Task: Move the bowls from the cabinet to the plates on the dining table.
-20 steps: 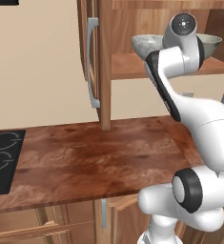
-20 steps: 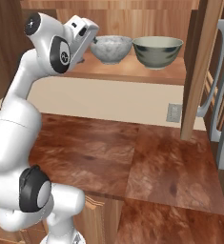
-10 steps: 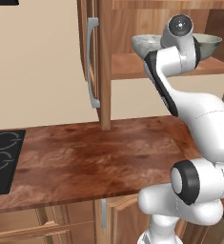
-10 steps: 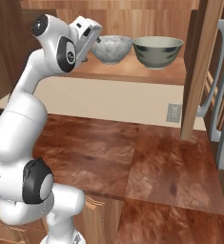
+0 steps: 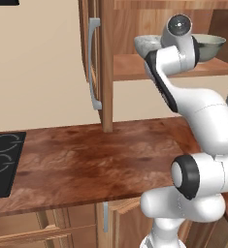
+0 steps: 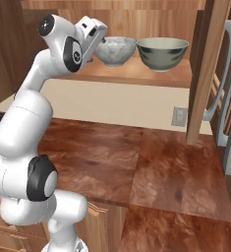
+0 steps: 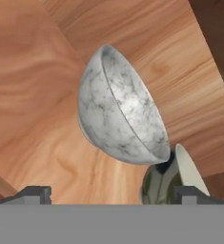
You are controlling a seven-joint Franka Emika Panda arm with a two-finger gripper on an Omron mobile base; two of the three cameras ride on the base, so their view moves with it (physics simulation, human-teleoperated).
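Two bowls stand side by side on the shelf (image 6: 136, 75) of the open cabinet (image 6: 208, 74). The pale speckled bowl (image 6: 116, 49) (image 5: 145, 44) (image 7: 118, 114) is on the left, the grey-green bowl (image 6: 162, 53) (image 5: 211, 46) (image 7: 161, 188) on the right. My gripper (image 6: 98, 43) (image 7: 113, 195) is raised to shelf height just left of the pale bowl, a short gap from its side. It is open: in the hand view the fingertips (image 7: 35, 193) stand wide apart with nothing between them. The plates and the dining table are out of view.
The cabinet door (image 5: 100, 63) with its grey bar handle (image 5: 92, 65) hangs open at the shelf's edge. Below lies a reddish-brown wooden counter (image 5: 86, 160) with a black stovetop (image 5: 4, 160) at its left end. A wall socket (image 6: 178, 117) sits under the shelf.
The hand has edged a little closer to the pale bowl, at shelf height. The jaws stay open and both bowls rest where they were.
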